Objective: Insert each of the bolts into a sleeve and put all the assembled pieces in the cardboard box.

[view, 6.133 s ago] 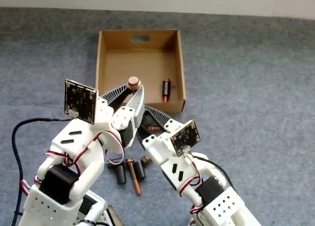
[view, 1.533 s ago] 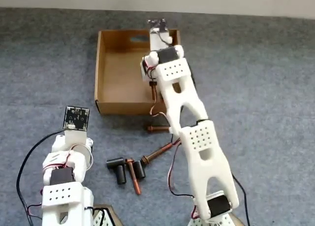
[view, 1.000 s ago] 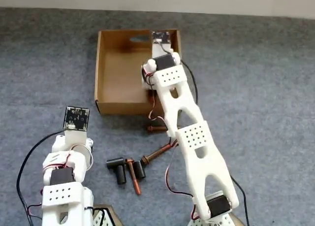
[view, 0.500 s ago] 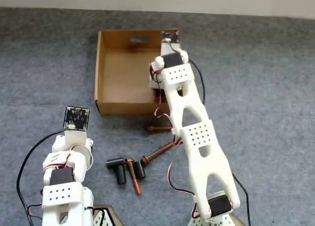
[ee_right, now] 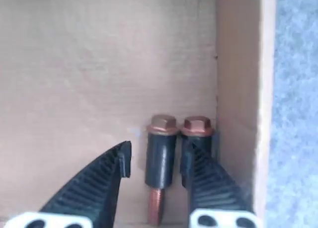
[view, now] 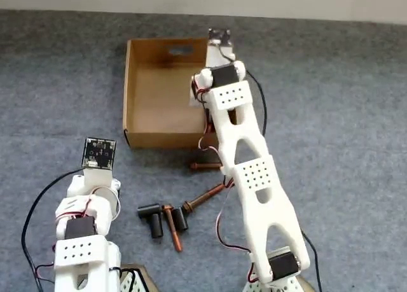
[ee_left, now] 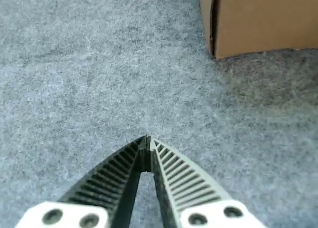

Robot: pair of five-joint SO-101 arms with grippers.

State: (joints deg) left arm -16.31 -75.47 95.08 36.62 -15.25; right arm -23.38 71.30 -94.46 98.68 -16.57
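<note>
**Sorting under way:** the right gripper [ee_right: 156, 151] hangs with its jaws spread inside the cardboard box [view: 129, 82]. It is just above two assembled pieces [ee_right: 161, 148], which lie side by side against a side wall of the box, copper heads level. The left gripper [ee_left: 147, 142], closed to a point and holding nothing, hovers over the grey carpeted table [view: 331, 126] near a front corner of the box. Three loose bolts [view: 205, 198] and three black sleeves [view: 150, 209] lie on the carpet in front of the box. One bolt is just outside the box's front wall, and the others are clustered farther out with the sleeves.

The parts look small, rigid and light: copper-coloured metal bolts with hexagonal heads, and dark tubular sleeves, probably plastic or rubber. Neither seems likely to deform under a firm pinch, but both are round and could roll on the carpet or twist out of a loose grip — the jaws' ribbed faces should help there. A sleeve is probably best taken across its middle. A bolt is probably best taken across the shank close to the head, leaving the free end clear to feed in. An assembled piece is best held by its sleeve and kept level, since the bolt may slide out if tipped.

No brand, label or legible writing can be made out on the box, the bolts or the sleeves.
</note>
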